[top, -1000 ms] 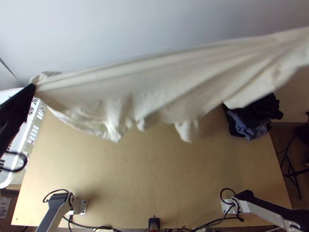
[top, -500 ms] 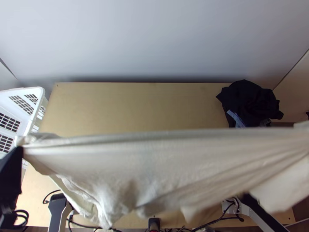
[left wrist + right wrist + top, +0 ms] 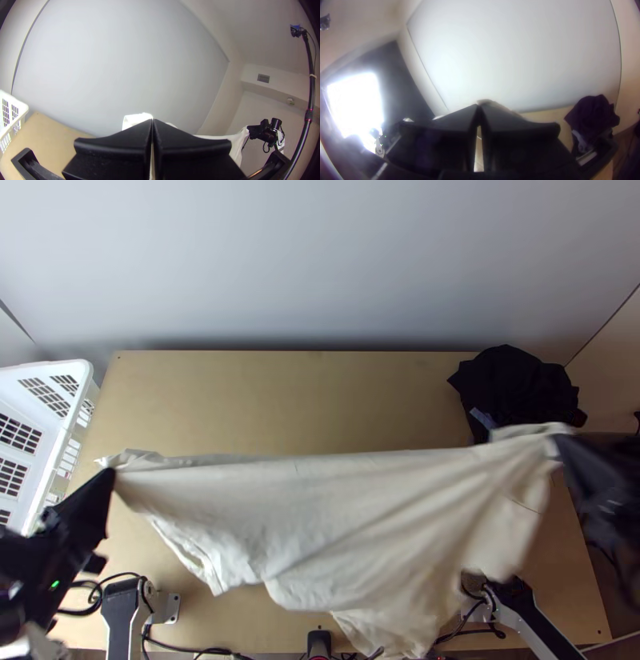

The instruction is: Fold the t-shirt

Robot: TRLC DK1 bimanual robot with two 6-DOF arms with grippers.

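Stretched above the table between both grippers, the cream t-shirt [image 3: 320, 508] has a taut upper edge and hangs loose and creased below. My left gripper [image 3: 110, 474] is shut on one upper corner at the left. My right gripper [image 3: 560, 442], blurred, pinches the other upper corner at the right. In the left wrist view the fingertips of my left gripper [image 3: 152, 121] meet, with the shirt [image 3: 136, 119] just beyond them. The right wrist view has my right gripper [image 3: 479, 106] with its tips together on a bit of cloth [image 3: 486, 101].
A white plastic basket [image 3: 68, 428] stands at the table's left edge. Dark clothes [image 3: 516, 388] lie in a pile at the back right. The wooden table [image 3: 280, 396] runs back to a pale wall panel. Cables lie along the near edge.
The shirt has swept from the back toward the table's near side and come down. Over the last half second both grippers moved inward, the right one coming into the top view.
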